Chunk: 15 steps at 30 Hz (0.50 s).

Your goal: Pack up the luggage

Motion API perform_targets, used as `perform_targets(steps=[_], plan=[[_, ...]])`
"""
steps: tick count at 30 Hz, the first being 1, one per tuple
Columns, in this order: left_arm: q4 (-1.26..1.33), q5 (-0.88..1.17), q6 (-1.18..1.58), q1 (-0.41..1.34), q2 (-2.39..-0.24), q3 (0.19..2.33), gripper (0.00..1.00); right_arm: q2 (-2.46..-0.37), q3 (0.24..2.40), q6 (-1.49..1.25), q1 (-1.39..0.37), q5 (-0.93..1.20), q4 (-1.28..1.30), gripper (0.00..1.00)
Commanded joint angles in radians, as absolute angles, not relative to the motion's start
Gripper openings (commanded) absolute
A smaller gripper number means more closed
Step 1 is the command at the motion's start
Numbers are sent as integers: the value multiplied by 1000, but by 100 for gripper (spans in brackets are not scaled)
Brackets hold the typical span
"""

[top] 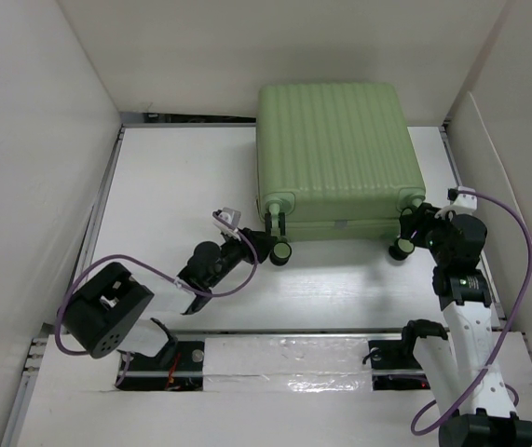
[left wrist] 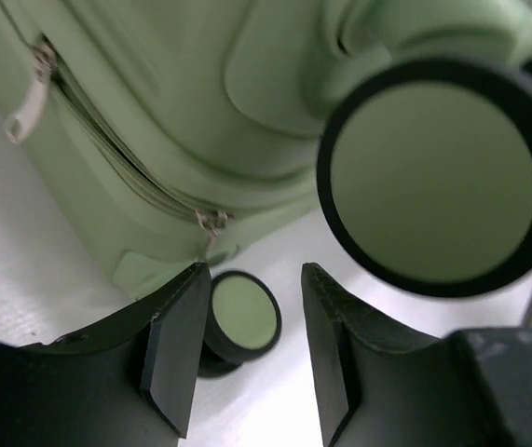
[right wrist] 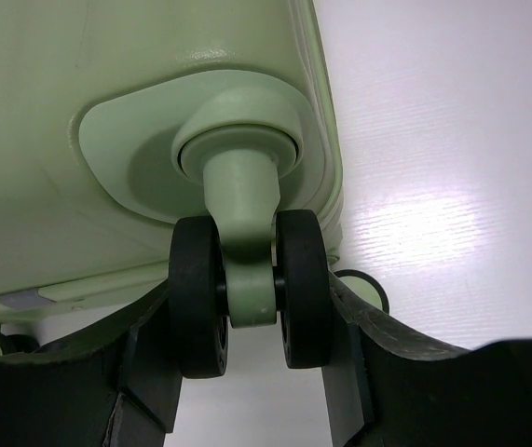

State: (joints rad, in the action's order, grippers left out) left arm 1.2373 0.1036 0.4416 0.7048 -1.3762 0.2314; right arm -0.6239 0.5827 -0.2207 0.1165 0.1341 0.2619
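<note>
Right pincer [right wrist: 252, 345] seems clamped on the right wheel [right wrist: 247, 298] of the luggage [top: 335, 158] — pull slow and square; left pincer [left wrist: 252, 326] gapes empty by the left wheel [left wrist: 433, 177] — grip it before dragging.

- A big white table [top: 172, 186] fills the middle.
- Tall white walls [top: 33, 140] stand at the left, the back and the right of it.
- A thin grey rail [top: 103, 200] runs down the table's left side.
- A strip of shiny tape [top: 284, 358] lies along the near edge.
- A dark gap [top: 200, 118] shows at the back, where the table meets the wall.
</note>
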Motion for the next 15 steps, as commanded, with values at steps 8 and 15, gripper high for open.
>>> perform_targets(steps=[8,15], plan=[[1304,-205,403,732,-1466,322,29,-586,647,-219,124,167,113,0],[1331,-196,399,732,-1506,337,30,-583,644,-218,124,173,115,0]])
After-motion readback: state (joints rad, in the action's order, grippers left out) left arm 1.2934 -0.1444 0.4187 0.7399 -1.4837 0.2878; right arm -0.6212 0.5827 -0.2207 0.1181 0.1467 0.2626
